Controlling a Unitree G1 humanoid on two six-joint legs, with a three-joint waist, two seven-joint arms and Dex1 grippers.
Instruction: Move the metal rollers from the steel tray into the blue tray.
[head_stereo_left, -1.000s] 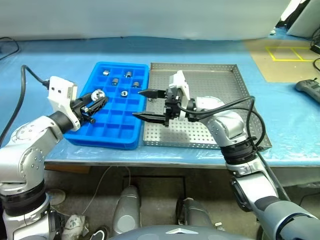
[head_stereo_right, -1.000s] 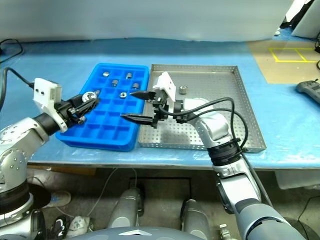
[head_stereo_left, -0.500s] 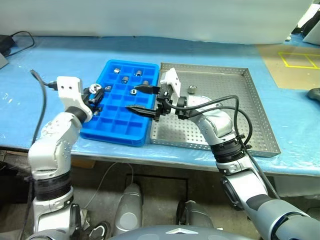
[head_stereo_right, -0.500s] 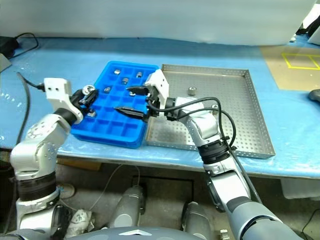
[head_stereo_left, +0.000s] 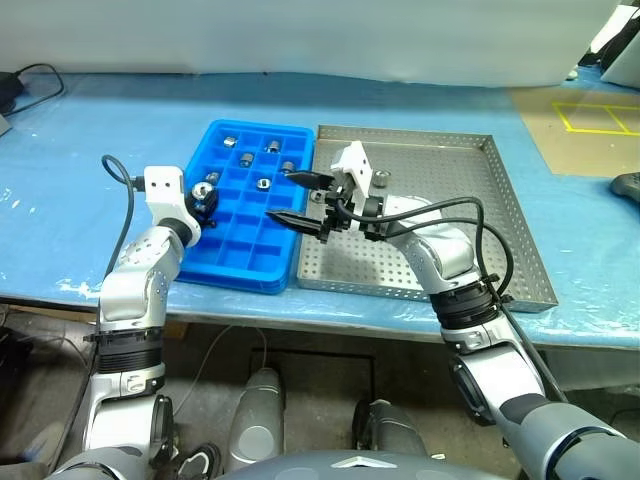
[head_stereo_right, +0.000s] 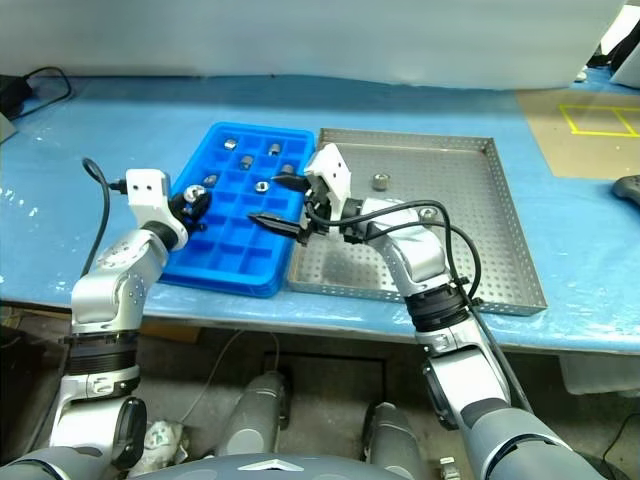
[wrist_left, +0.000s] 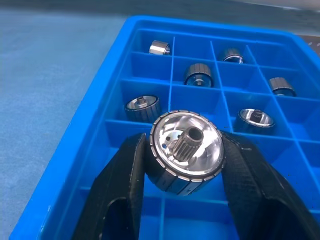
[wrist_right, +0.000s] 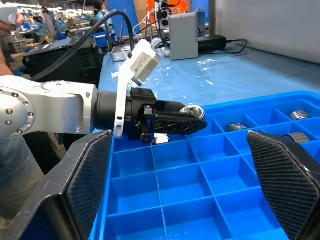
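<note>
Left wrist view: a metal roller (wrist_left: 185, 151) is being pinched between the left gripper's (wrist_left: 186, 175) two black fingers (wrist_left: 129, 187), above the blue tray (wrist_left: 105, 120); the fingers' lower parts are being cut off by the frame edge. Six more rollers are being held in separate compartments nearby. More than one roller (head_stereo_left: 380, 181) is being left in the steel tray (head_stereo_left: 470, 150). The right gripper (head_stereo_left: 296, 199) is being kept spread wide over the trays' shared edge. No writing is being shown.
</note>
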